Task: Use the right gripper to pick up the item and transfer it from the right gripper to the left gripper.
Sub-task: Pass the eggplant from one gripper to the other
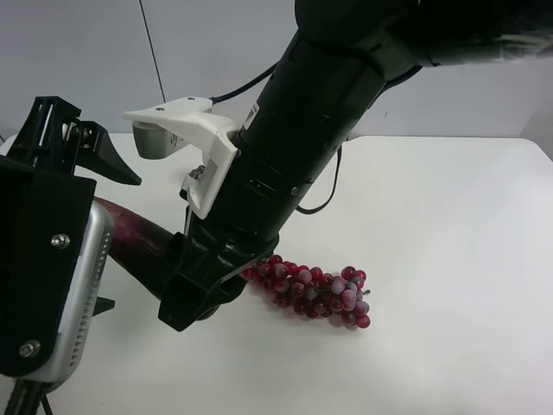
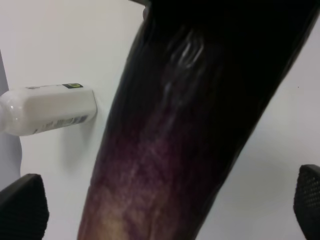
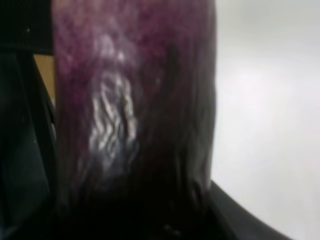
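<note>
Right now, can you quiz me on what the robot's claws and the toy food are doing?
1. Fill in: the left claw is ____, with one finger on either side of the eggplant.
2. Which claw grips the eggplant? A: the right claw. B: the left claw. C: neither.
3. True or false: the grapes lie on the table.
Key: 1 open. 2 A. 3 true.
</note>
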Controlling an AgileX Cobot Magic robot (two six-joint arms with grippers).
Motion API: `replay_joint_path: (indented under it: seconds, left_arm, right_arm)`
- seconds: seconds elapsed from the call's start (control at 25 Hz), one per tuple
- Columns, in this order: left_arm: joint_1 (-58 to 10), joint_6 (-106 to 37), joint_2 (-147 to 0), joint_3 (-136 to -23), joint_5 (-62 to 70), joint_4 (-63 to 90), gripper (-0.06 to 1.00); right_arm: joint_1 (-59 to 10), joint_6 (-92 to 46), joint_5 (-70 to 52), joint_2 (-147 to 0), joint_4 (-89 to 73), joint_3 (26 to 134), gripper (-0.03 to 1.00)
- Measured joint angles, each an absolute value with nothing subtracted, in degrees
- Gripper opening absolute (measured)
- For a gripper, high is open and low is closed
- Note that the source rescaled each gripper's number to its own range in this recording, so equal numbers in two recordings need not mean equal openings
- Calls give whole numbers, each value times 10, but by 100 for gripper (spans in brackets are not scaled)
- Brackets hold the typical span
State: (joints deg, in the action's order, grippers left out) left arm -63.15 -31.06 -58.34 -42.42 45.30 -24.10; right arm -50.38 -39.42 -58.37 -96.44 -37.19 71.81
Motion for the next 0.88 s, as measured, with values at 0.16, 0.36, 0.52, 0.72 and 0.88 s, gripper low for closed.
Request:
replay_joint_path:
  seconds: [0.16, 0.36, 0.52, 0.72, 0.88]
  left_arm:
    - [-632, -320, -583, -424, 453, -242, 70]
    - [-632, -337, -583, -424, 460, -245, 1]
    - [-632, -338, -583, -424, 460, -245, 1]
    - [-632, -339, -583, -424, 456, -246, 1]
    - [-632, -338, -583, -424, 454, -246, 1]
  right_arm:
    - [-505, -394, -584, -968, -382, 718, 1]
    - [-506, -394, -586, -969, -380, 718, 0]
    - [-506, -394, -585, -969, -380, 718, 0]
    - [-506, -397, -576, -969, -382, 718, 47]
    - [-506, -399, -568, -971, -378, 718, 93]
